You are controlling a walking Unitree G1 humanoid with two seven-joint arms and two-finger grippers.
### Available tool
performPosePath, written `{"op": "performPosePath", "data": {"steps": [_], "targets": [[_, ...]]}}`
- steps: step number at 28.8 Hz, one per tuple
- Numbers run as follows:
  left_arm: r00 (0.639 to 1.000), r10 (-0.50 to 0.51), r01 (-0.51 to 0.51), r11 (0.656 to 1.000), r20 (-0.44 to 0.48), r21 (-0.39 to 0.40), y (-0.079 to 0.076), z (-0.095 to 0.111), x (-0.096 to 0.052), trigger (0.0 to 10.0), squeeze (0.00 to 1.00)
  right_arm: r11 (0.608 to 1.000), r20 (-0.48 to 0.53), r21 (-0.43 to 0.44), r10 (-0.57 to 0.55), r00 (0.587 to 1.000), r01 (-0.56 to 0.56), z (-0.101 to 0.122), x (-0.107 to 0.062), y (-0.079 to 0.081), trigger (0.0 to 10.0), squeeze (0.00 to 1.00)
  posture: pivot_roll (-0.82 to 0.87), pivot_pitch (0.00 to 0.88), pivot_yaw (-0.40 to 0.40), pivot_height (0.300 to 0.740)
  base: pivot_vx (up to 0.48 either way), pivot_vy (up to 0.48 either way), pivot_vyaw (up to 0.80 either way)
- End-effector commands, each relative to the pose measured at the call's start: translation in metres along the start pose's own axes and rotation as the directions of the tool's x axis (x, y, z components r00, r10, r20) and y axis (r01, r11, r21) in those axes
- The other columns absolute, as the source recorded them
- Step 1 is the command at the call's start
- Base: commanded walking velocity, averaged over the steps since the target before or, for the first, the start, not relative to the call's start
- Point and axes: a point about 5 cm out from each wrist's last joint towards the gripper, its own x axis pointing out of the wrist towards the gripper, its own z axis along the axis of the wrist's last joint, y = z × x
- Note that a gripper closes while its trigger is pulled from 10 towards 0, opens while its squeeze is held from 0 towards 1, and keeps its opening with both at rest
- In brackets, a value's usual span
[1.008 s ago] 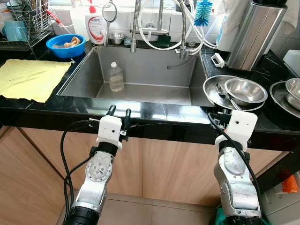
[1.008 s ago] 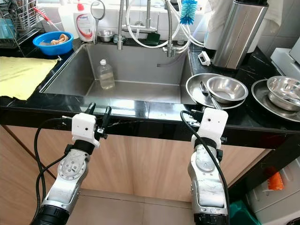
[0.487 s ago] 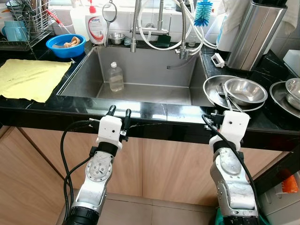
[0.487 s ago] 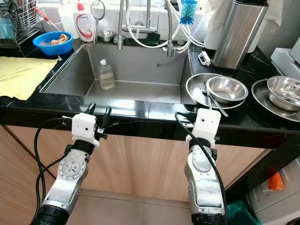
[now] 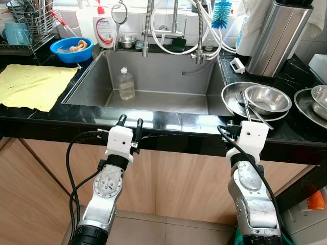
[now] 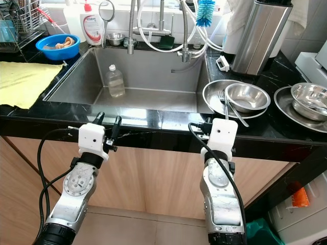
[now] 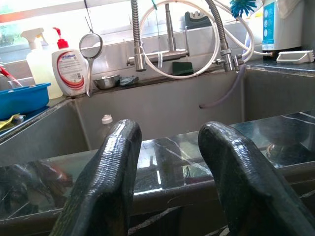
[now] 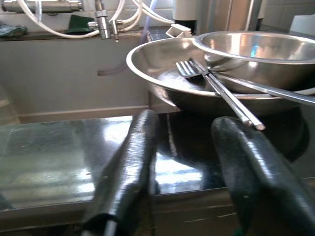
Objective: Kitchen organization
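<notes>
Black polished countertop (image 5: pixel 168 122) runs across the front edge, where the left gripper (image 5: pixel 130 124) and right gripper (image 8: pixel 197 162) hover, fingers apart and empty. Beyond the right gripper, a steel fork (image 8: pixel 211 81) lies in a wide shallow steel plate (image 5: pixel 232 99) beside the steel sink (image 5: pixel 148 81).

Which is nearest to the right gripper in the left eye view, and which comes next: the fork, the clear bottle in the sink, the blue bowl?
From the right gripper, nearest first:
1. The fork, just ahead on the steel plate, on the counter to the sink's right.
2. The clear bottle, upright in the sink, off to the left.
3. The blue bowl, at the sink's far left corner.
</notes>
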Motion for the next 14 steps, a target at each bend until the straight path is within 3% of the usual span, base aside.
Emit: {"op": "performPosePath", "data": {"steps": [1,8,9,14], "targets": [[1.000,-0.021,0.021,1.000,-0.012,0.016,-0.0046,-0.0030,-0.0009,10.0,0.00,1.000,0.010,0.002,-0.014,1.000,0.014,0.0025,0.0001,-0.0025,10.0,1.00,-0.14,0.000,-0.038,0.706,0.000,0.000,0.00],[0.999,-0.034,0.035,0.999,-0.008,0.024,-0.0068,-0.0026,-0.0006,10.0,0.00,1.000,0.008,0.005,-0.013,1.000,0.013,0.0025,-0.0010,-0.0011,10.0,0.99,-0.14,0.000,-0.039,0.706,0.000,0.000,0.00],[0.999,-0.034,0.034,0.999,-0.008,0.023,-0.0069,-0.0026,-0.0006,10.0,0.00,1.000,0.002,-0.003,-0.014,1.000,0.014,0.0017,-0.0010,-0.0009,10.0,0.00,-0.14,0.000,-0.039,0.706,0.000,0.000,0.00],[0.999,-0.035,0.035,0.999,-0.009,0.024,-0.0073,-0.0028,-0.0009,10.0,0.00,1.000,-0.020,-0.016,-0.017,1.000,0.017,-0.0016,-0.0011,-0.0009,10.0,0.00,-0.14,0.000,-0.041,0.706,0.000,0.000,0.00]]}}
